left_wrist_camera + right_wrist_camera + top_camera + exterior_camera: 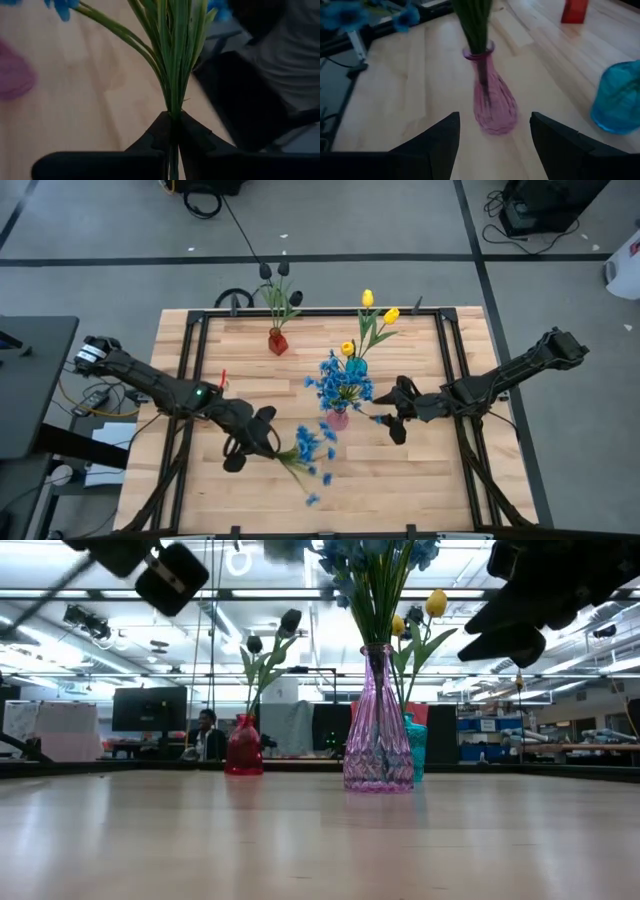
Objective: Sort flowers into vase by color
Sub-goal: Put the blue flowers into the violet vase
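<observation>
While my left claw (172, 137) is clamped shut on a bunch of green stems, the left wrist view cuts off nearly all the blossoms: only blue scraps show at the frame edge. From above, that bunch of blue flowers (312, 448) is seen whole, lying out from my left claw (262, 435) over the tabletop (420, 480), with a few blue blossoms trailing toward the tabletop's near edge. Whether they touch the wood, I cannot tell.

My right claw (494, 137) stands open, holding nothing, its two fingers pointed at the pink vase (490, 100) just ahead. In the high view this claw (395, 415) sits beside that vase, whose body is mostly hidden under a second bunch of blue blossoms (345, 385) already standing in it. The level view shows the pink vase (378, 730) in full, but cuts off the blossoms above, and both claws appear there only as dark shapes at the top edge.

A teal vase (356, 366) with yellow tulips (378, 310) stands just behind the pink one; in the low view it is largely masked by it. A red vase (277, 341) holding dark tulips (274, 270) stands apart, toward my left arm's side at the far edge. A person (205, 735) sits in the room beyond, seen only in the low view.
</observation>
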`<action>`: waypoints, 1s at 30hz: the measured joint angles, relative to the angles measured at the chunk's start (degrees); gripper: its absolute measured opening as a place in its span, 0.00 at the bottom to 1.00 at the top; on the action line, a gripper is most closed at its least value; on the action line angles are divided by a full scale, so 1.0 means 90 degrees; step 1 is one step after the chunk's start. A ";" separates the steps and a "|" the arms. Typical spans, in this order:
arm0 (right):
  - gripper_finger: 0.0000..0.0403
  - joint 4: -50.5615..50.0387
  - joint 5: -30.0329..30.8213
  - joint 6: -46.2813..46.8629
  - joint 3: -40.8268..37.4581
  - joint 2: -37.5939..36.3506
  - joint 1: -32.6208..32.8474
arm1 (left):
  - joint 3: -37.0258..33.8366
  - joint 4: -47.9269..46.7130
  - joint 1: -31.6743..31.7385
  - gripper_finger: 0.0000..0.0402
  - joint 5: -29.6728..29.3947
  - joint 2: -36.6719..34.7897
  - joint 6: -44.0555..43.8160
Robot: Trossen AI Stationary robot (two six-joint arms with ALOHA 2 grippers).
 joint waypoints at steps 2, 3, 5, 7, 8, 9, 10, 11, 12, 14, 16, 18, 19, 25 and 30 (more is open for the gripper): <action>0.62 0.0056 -0.0087 -0.0036 0.0000 -0.0014 0.0000 | 0.0000 0.0157 -0.0044 0.08 0.0096 0.0000 0.0000; 0.62 0.0045 -0.0101 -0.0037 0.0000 -0.0026 0.0000 | 0.0000 0.0209 -0.0080 0.08 0.0084 0.0000 -0.0002; 0.62 0.0037 -0.0129 -0.0047 0.0000 -0.0036 0.0000 | 0.0000 0.0224 -0.0140 0.08 -0.0022 0.0000 -0.0012; 0.62 0.0033 -0.0139 -0.0051 0.0000 -0.0038 0.0000 | -0.0032 0.0267 -0.0219 0.08 -0.0172 0.0000 -0.0016; 0.62 0.0027 -0.0146 -0.0051 0.0000 -0.0038 0.0000 | -0.0082 0.0332 -0.0255 0.08 -0.0224 0.0000 -0.0016; 0.62 0.0024 -0.0160 -0.0051 0.0000 -0.0038 0.0000 | -0.0158 0.0435 -0.0288 0.08 -0.0291 0.0000 -0.0017; 0.62 0.0007 -0.0160 -0.0054 0.0000 -0.0038 0.0000 | -0.0241 0.0544 -0.0305 0.08 -0.0355 0.0000 -0.0016; 0.62 -0.0033 -0.0160 -0.0064 0.0000 -0.0038 0.0000 | -0.0326 0.0645 -0.0319 0.07 -0.0393 0.0000 -0.0023; 0.62 -0.0084 -0.0159 -0.0073 0.0000 -0.0038 0.0000 | -0.0412 0.0774 -0.0323 0.07 -0.0471 0.0000 -0.0021; 0.62 -0.0217 -0.0155 -0.0054 0.0000 -0.0036 0.0000 | -0.0580 0.1086 -0.0323 0.07 -0.0589 0.0000 -0.0008; 0.62 -0.0244 -0.0136 -0.0051 0.0000 0.0023 0.0000 | -0.0768 0.1419 -0.0321 0.07 -0.0691 0.0000 -0.0005; 0.62 -0.0220 -0.0097 -0.0034 0.0000 0.0130 0.0000 | -0.0901 0.1707 -0.0323 0.07 -0.0737 0.0000 -0.0002; 0.62 -0.0181 -0.0086 -0.0031 0.0000 0.0208 0.0000 | -0.0952 0.1842 -0.0323 0.07 -0.0777 0.0000 -0.0002; 0.62 0.0082 0.0051 -0.0046 0.0000 0.0984 0.0000 | -0.1255 0.2553 -0.0328 0.07 -0.1010 0.0000 0.0191; 0.62 0.0213 0.0058 0.0003 -0.0002 0.1472 -0.0029 | -0.1336 0.2751 -0.0333 0.07 -0.1168 0.0000 0.0354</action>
